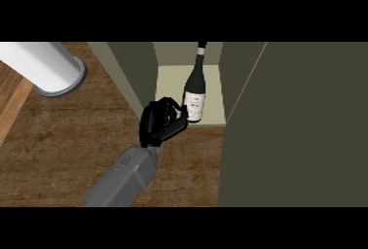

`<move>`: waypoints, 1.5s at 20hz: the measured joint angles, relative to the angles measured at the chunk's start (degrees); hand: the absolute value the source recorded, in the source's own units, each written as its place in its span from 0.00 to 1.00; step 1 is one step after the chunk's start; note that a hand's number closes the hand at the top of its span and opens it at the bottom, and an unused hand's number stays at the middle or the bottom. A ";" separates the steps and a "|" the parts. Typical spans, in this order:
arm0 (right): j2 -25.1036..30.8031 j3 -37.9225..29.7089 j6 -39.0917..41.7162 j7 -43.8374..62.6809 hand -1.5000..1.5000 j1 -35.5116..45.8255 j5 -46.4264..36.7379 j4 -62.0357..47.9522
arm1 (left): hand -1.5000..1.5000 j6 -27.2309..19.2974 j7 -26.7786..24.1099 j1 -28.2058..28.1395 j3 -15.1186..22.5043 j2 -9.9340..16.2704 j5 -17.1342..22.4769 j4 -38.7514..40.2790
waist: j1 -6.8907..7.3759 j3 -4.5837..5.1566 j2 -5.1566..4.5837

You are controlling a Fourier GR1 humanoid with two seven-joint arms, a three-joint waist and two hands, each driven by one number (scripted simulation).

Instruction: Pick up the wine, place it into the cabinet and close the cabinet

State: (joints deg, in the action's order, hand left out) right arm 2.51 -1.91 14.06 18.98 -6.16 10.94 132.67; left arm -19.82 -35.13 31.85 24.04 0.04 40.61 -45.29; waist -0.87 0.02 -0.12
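Note:
The wine bottle is dark with a white label and stands upright on the pale floor of the open cabinet, near its front edge. My left hand reaches in from the lower left and sits against the bottle's lower left side. Its fingers and thumb curl in to the label. The cabinet's olive door stands swung open on the right and fills that side of the view. My right hand does not show.
A white cylinder lies at the upper left on the dark wooden counter. A lighter wooden board shows at the left edge. The cabinet's left wall rises just above my hand.

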 measured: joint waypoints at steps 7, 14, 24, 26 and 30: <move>0.14 -0.58 0.05 -0.06 0.00 0.93 0.40 -1.39 | 1.00 4.91 -3.15 6.09 -0.62 -0.03 4.67 9.93 | -0.22 0.01 -0.09; -0.24 -0.09 0.97 -1.32 0.00 -0.14 0.52 -1.45 | 1.00 7.05 -4.49 11.25 0.98 -0.03 9.77 16.31 | -0.68 0.01 -0.18; -0.21 -0.26 1.22 -2.42 0.00 1.27 0.15 -3.50 | 1.00 8.52 -4.05 20.02 0.14 -0.03 15.31 24.17 | -1.44 0.03 -0.43; -0.46 -0.02 1.55 -2.95 0.00 -0.12 0.13 -2.81 | 1.00 8.37 -3.51 21.44 -0.25 -0.04 15.51 25.37 | -1.39 0.02 -0.39; -0.39 0.10 2.04 -3.83 0.00 0.32 -0.16 -3.95 | 1.00 8.38 -3.37 22.96 -0.74 -0.03 15.62 29.22 | -1.68 0.02 -0.56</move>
State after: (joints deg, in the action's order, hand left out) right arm 2.12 -1.81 16.10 15.15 -5.84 10.78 128.72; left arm -11.44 -38.50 54.82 23.30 0.01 56.23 -16.06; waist -2.55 0.04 -0.68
